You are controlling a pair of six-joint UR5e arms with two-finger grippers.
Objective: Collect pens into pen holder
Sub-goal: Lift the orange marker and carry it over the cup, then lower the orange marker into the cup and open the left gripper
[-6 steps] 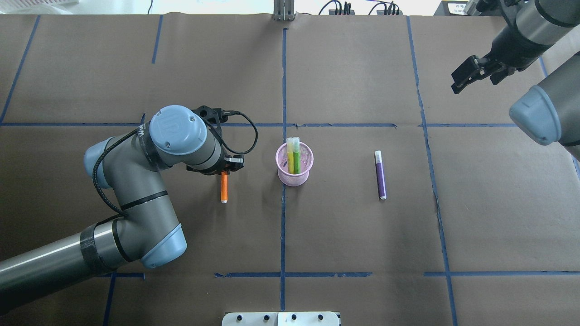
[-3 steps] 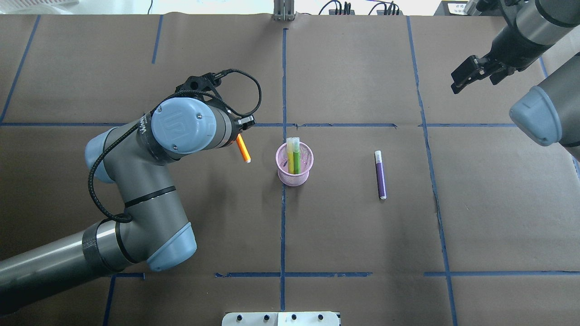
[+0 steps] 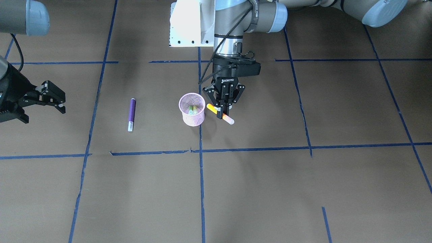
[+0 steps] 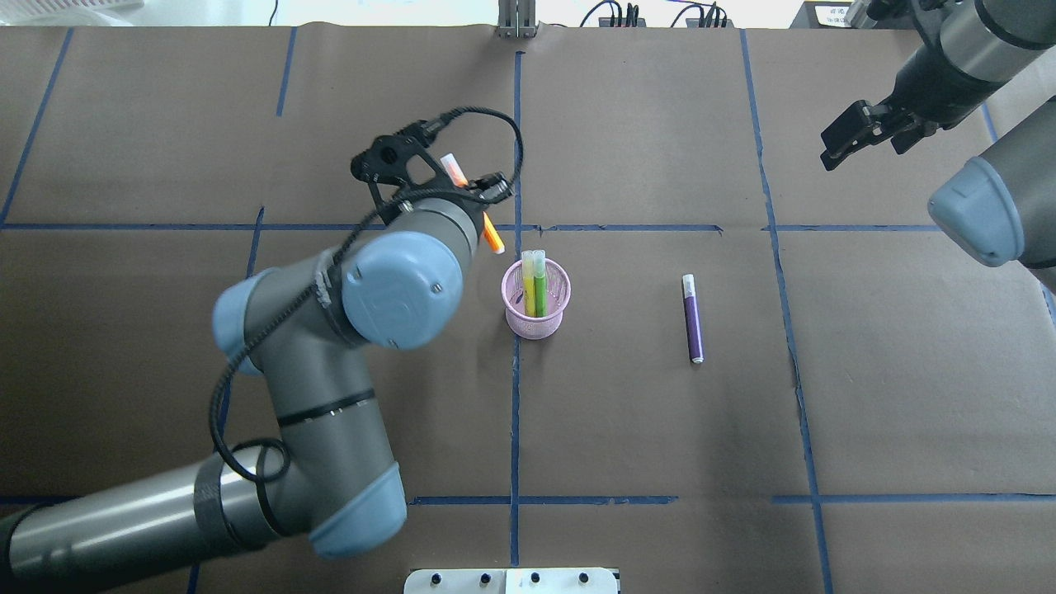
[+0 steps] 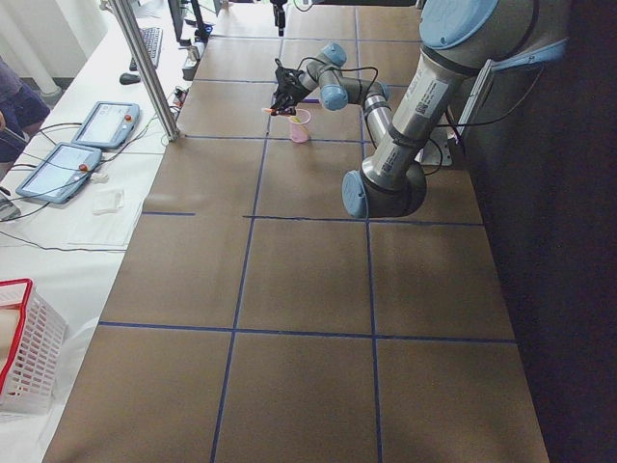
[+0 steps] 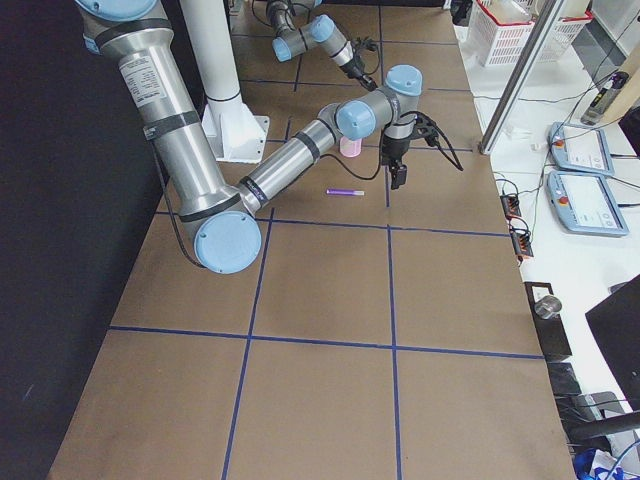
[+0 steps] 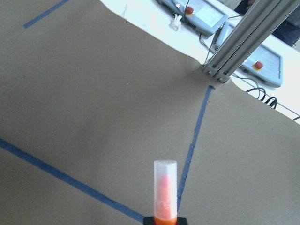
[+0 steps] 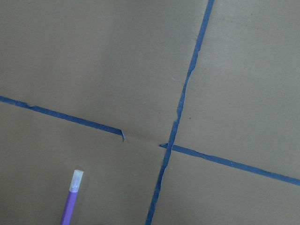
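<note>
The pink mesh pen holder (image 3: 193,119) (image 4: 536,328) stands upright mid-table with a yellow pen (image 4: 528,285) and a green pen (image 4: 540,287) upright inside it. My left gripper (image 3: 222,110) hangs just beside the holder, above the table, shut on an orange pen (image 3: 228,119) (image 4: 494,240) held tilted; its pale cap (image 7: 165,192) shows at the bottom of the left wrist view. A purple pen (image 3: 131,113) (image 4: 693,322) (image 8: 69,208) lies flat on the paper on the holder's other side. My right gripper (image 3: 63,103) (image 4: 827,152) hovers open and empty, far out at the table's right.
Blue tape lines (image 4: 516,148) divide the brown paper table cover. A white base plate (image 3: 189,23) sits at the robot's edge. Control pendants (image 5: 77,154) and a red-rimmed basket (image 5: 24,357) lie beyond the far side, by a metal post (image 5: 145,68).
My left gripper lifted the orange pen off the table, swung it up and away from the robot, and moved it right to beside the holder. The right arm and purple pen stayed put.
</note>
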